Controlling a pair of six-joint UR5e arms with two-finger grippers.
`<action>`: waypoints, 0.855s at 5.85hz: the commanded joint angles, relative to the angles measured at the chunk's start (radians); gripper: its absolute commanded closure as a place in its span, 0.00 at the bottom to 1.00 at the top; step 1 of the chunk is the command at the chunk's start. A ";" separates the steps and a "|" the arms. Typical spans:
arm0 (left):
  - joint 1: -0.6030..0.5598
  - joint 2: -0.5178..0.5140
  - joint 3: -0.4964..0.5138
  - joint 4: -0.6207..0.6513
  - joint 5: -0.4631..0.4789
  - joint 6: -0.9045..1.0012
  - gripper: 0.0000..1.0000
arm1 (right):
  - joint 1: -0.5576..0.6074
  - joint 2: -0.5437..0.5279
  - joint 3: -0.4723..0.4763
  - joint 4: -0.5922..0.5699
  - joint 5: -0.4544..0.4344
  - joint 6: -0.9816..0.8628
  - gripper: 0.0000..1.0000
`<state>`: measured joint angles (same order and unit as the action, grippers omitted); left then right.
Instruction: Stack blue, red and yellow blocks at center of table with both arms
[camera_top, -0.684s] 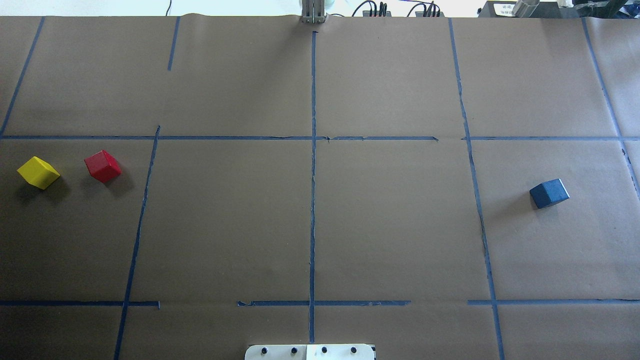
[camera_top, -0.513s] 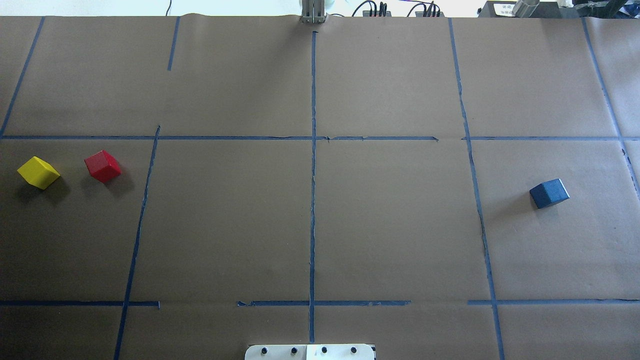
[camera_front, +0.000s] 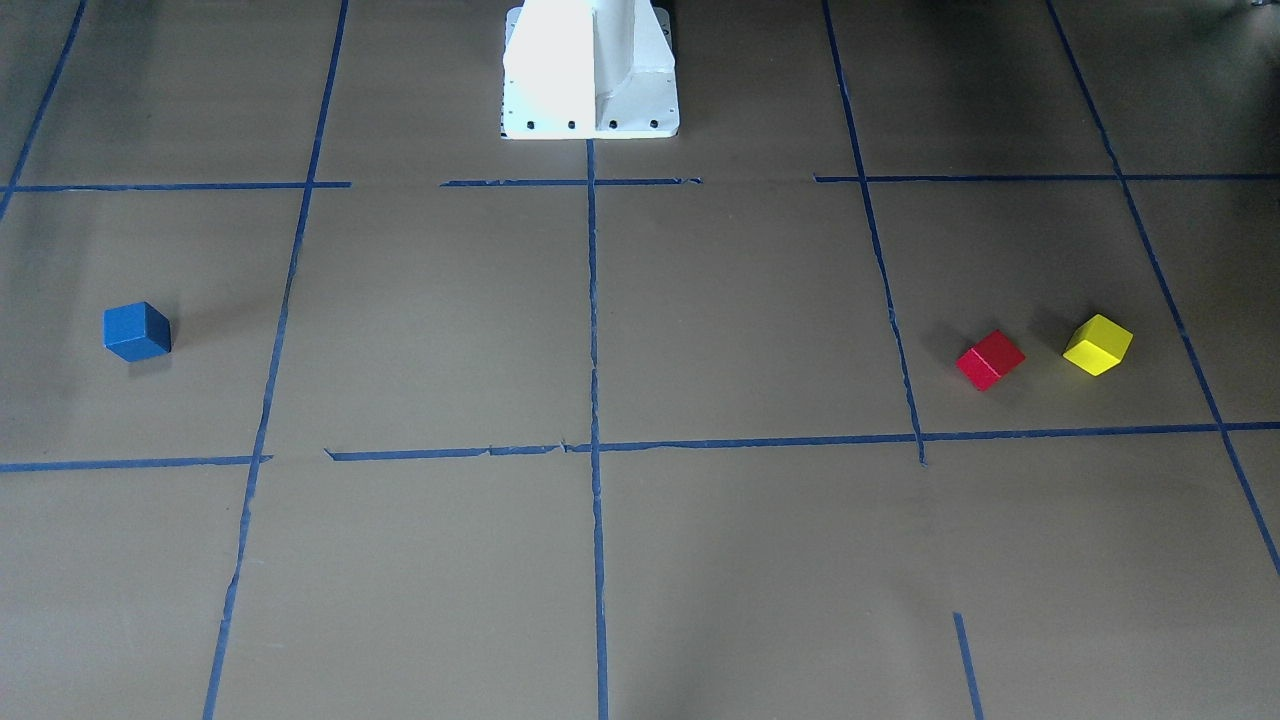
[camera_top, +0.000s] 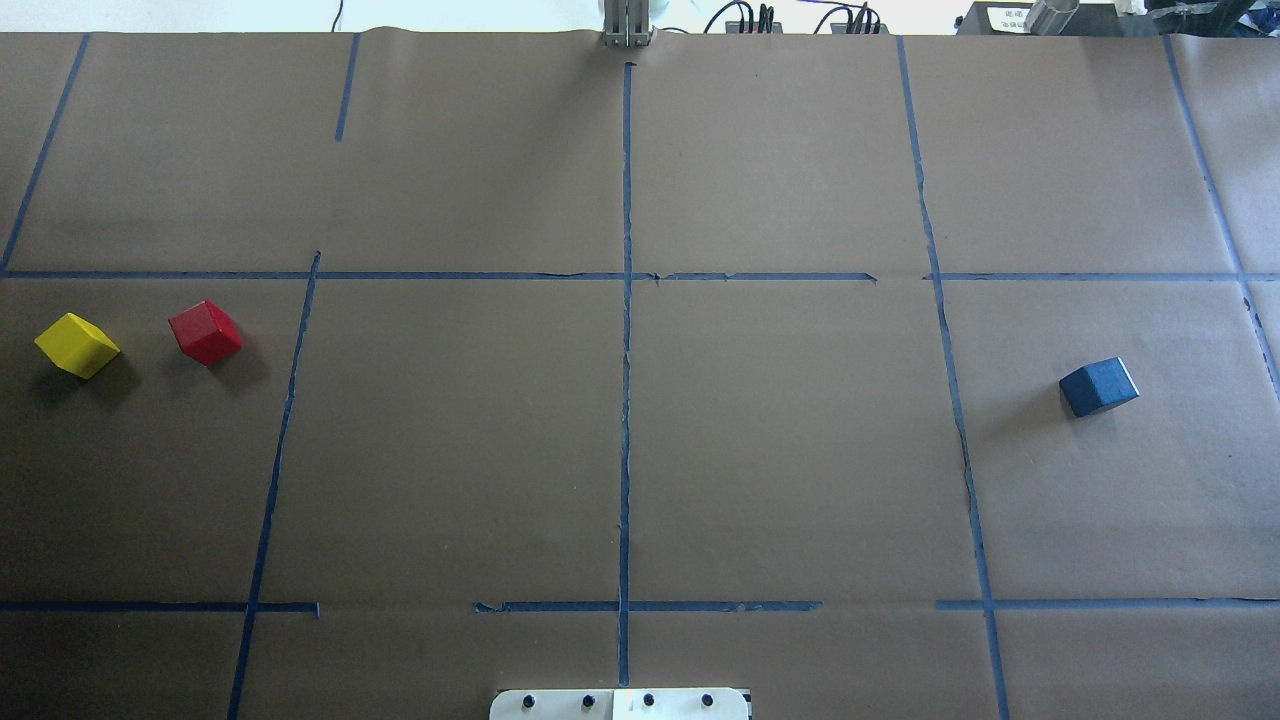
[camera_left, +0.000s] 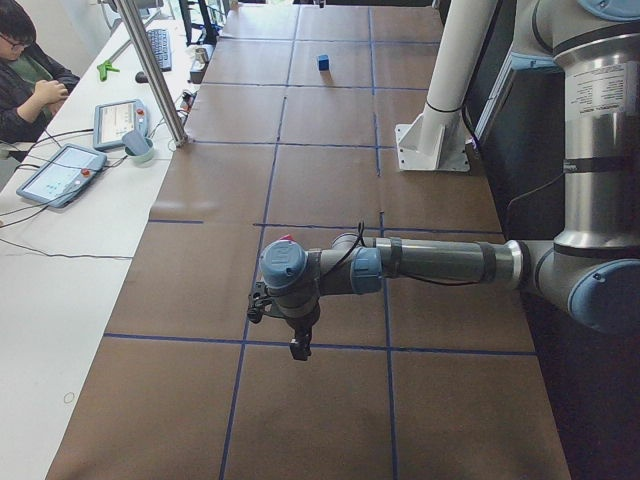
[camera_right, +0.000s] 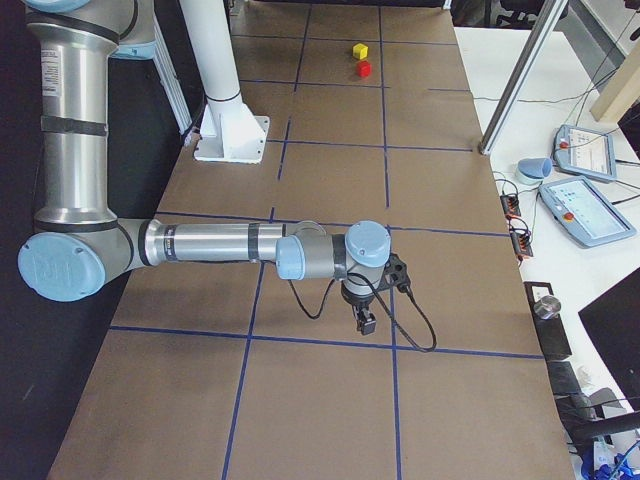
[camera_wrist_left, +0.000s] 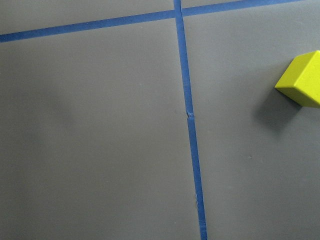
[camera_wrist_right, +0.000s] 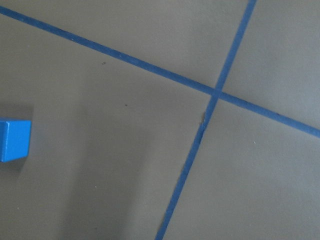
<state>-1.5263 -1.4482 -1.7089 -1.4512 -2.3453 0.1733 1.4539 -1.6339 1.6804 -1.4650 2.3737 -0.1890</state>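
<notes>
Aloft: left hand (camera_left: 298, 349), right hand (camera_right: 366, 324), touching nothing; spread unclear.

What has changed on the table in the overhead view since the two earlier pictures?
Nothing has visibly changed. The yellow block and the red block lie apart on the left side of the table, and the blue block lies on the right, all exactly where they were.

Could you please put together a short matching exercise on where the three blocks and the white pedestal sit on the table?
Things:
1. blue block
2. red block
3. yellow block
4. white pedestal

Places:
a. farthest out on the robot's left
b. alone on the robot's right
c. on the robot's left, nearer the centre
d. midway between the sides, at the robot's edge

Pairs: 1-b, 2-c, 3-a, 4-d
</notes>
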 joint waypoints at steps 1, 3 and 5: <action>0.000 0.000 0.000 0.000 0.000 0.000 0.00 | -0.222 0.003 0.015 0.307 -0.009 0.458 0.00; 0.000 0.000 0.002 0.002 0.000 0.000 0.00 | -0.415 0.003 0.018 0.434 -0.144 0.679 0.00; 0.000 0.000 0.009 0.000 0.000 0.000 0.00 | -0.455 0.002 0.009 0.433 -0.159 0.678 0.00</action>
<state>-1.5263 -1.4481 -1.7029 -1.4501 -2.3455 0.1734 1.0226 -1.6316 1.6932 -1.0351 2.2228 0.4829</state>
